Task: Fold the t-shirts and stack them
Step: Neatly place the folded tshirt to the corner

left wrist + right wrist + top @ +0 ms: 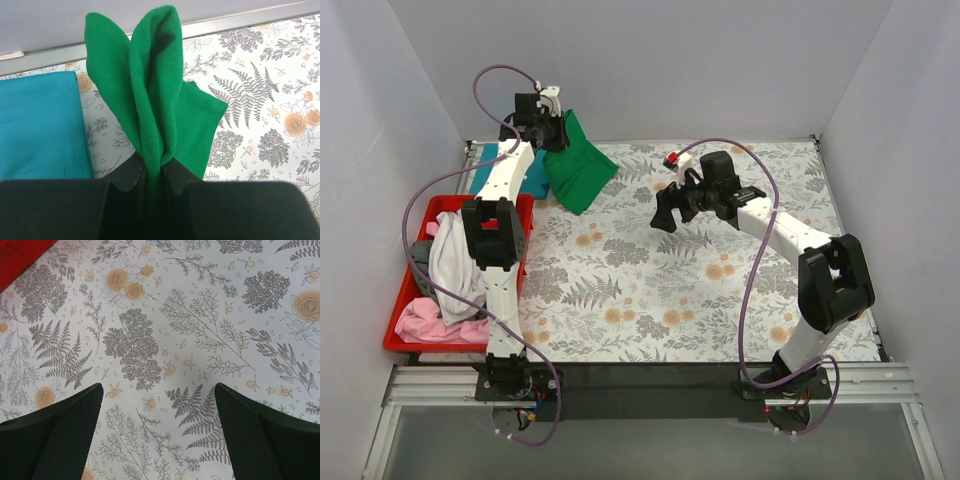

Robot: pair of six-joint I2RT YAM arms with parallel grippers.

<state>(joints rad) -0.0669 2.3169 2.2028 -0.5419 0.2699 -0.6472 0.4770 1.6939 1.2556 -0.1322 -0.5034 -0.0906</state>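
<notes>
My left gripper [552, 130] is shut on a bunched fold of the bright green t-shirt [578, 170] at the far left of the table and holds it up, its lower part draped on the cloth. In the left wrist view the green t-shirt [150, 100] rises from between the closed fingers of the left gripper [152, 170]. A folded teal-blue t-shirt [533, 185] [40, 125] lies flat just left of it. My right gripper [670, 212] [159, 387] hovers open over the middle of the table, with only floral cloth between its fingers.
A red tray [400, 310] at the left edge holds a white t-shirt [455, 265], a pink one [425, 318] and a dark grey one [420, 248]. The grey floral table cloth [720, 290] covers the table. White walls enclose three sides.
</notes>
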